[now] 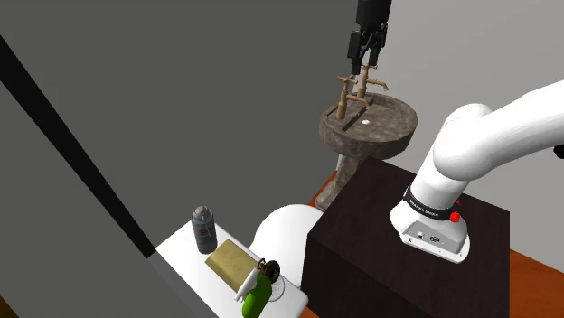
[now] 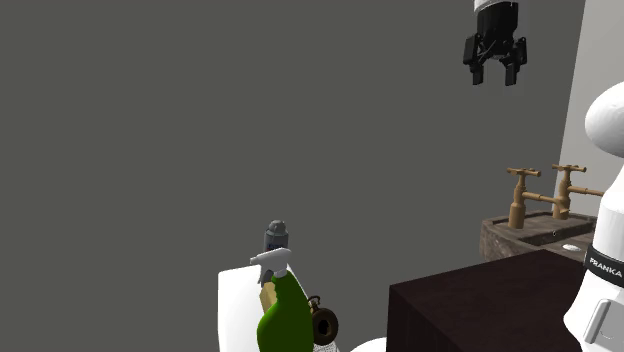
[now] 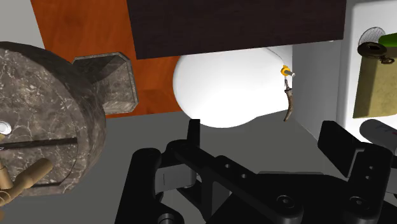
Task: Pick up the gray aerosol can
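gray aerosol can (image 1: 204, 228) upright; hand (image 2: 495, 78) spread wide, high; arm (image 2: 603, 262) label "franka"

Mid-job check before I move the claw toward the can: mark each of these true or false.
1. The claw is open and empty. True.
2. The claw hangs directly over the gray aerosol can. False: it hangs high up by the stone sink, away from the can.
3. The can stands upright beside a tan block. True.
4. The green spray bottle sits in the sink. False: it shares the white surface with the can.
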{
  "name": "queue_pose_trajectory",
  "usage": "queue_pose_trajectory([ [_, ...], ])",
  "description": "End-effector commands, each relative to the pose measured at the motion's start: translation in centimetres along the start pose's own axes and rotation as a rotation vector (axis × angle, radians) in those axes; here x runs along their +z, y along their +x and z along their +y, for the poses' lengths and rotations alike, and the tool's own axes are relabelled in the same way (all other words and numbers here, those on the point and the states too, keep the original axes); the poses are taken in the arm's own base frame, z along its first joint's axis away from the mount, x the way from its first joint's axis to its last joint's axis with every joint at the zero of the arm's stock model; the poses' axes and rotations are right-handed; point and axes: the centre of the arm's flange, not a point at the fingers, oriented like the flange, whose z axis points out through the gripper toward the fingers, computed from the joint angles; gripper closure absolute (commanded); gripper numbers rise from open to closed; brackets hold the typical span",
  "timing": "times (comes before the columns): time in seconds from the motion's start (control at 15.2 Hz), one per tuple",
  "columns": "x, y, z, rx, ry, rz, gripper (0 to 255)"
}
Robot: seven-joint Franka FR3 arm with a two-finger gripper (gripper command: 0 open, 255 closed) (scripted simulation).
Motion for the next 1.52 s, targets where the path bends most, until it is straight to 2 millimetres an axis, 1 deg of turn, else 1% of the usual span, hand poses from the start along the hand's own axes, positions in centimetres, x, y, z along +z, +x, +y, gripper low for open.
queue_pose_trajectory([
  [0.0, 0.0, 0.0, 0.0, 0.0, 0.0, 0.0, 0],
  [0.73, 7.7, 3.5, -11.6, 0.036, 0.012, 0.005, 0],
  [1.45, 15.3, 7.5, -23.1, 0.072, 0.024, 0.01, 0],
])
